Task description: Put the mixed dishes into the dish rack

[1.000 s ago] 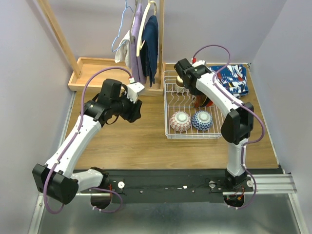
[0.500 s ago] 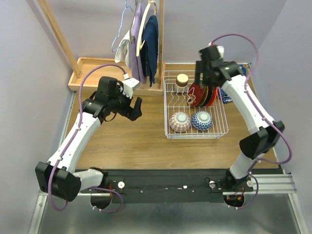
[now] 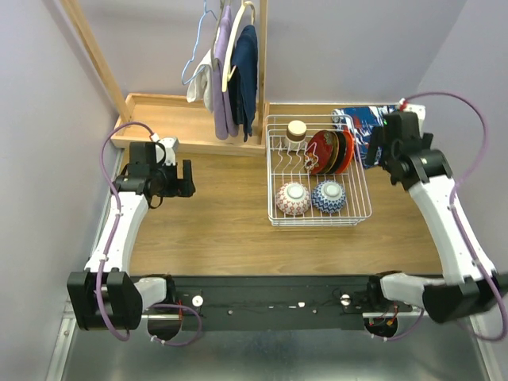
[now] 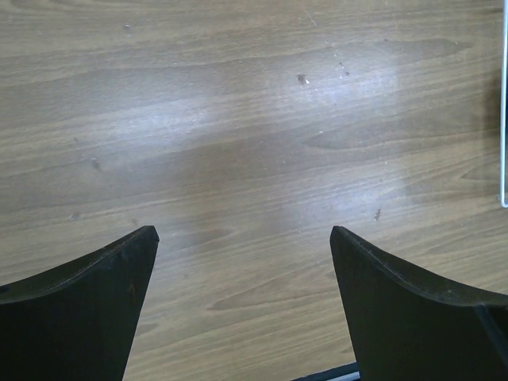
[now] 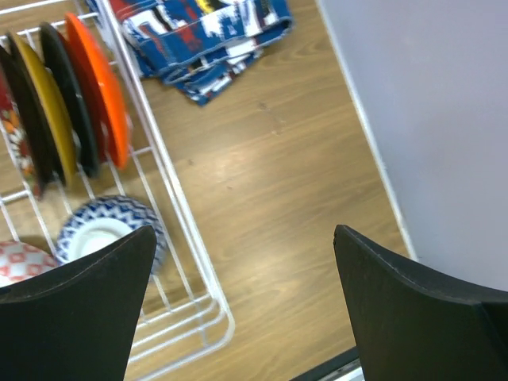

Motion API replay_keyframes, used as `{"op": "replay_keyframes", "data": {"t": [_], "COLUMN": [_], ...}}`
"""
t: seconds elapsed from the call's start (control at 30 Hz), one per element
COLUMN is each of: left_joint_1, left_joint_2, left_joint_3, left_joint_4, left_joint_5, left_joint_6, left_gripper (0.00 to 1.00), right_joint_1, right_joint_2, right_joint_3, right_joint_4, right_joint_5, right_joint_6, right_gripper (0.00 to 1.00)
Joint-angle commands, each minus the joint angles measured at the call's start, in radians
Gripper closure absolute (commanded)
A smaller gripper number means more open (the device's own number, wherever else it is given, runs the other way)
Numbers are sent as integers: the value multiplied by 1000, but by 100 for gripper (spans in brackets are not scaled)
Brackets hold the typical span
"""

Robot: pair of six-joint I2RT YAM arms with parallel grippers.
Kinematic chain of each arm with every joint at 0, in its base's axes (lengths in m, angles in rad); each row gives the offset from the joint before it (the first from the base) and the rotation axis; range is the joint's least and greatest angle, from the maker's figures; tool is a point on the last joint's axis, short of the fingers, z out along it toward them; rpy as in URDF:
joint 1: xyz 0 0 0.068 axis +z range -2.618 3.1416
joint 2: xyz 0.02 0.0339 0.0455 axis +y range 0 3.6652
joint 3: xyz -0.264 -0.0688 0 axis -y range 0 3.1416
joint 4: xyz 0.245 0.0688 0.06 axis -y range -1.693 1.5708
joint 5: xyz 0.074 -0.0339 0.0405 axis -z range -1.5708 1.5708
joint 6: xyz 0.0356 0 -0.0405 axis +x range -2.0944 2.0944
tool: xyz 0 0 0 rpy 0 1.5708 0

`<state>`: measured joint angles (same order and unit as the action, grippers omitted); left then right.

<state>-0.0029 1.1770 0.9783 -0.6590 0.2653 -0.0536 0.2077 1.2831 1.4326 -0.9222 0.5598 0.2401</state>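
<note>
Both claws are spread wide and hold nothing. The left gripper (image 3: 184, 178) hangs over bare table (image 3: 230, 230), well left of the rack (image 3: 314, 223). The right gripper (image 3: 381, 149) sits just right of the rack, near the cloth (image 3: 363, 127). The dishes I can see are in the rack. The cup (image 3: 297, 129) is at the far side and the plates (image 3: 332, 151) stand on edge (orange nearest the right wall). The red-white bowl (image 3: 293, 198) and blue bowl (image 3: 329, 195) lie upside down along the near side.
</note>
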Motion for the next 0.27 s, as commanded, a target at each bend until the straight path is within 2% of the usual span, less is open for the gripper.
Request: {"op": "replay_keyframes", "data": {"t": [0.0, 0.23], "left_joint_1": [55, 149], "left_joint_2": [-46, -46], "left_joint_3": [0, 19], "left_joint_4": [-2, -10], "left_joint_5": [-3, 44], "left_joint_6": [8, 26], "left_gripper": [1, 1], "right_joint_1": [-2, -22], "right_joint_2": [-206, -362], "right_joint_3": [-153, -262], "right_joint_4": [28, -3], "right_joint_5": [78, 92], "right_joint_6": [-39, -27], "right_gripper": [0, 0]}}
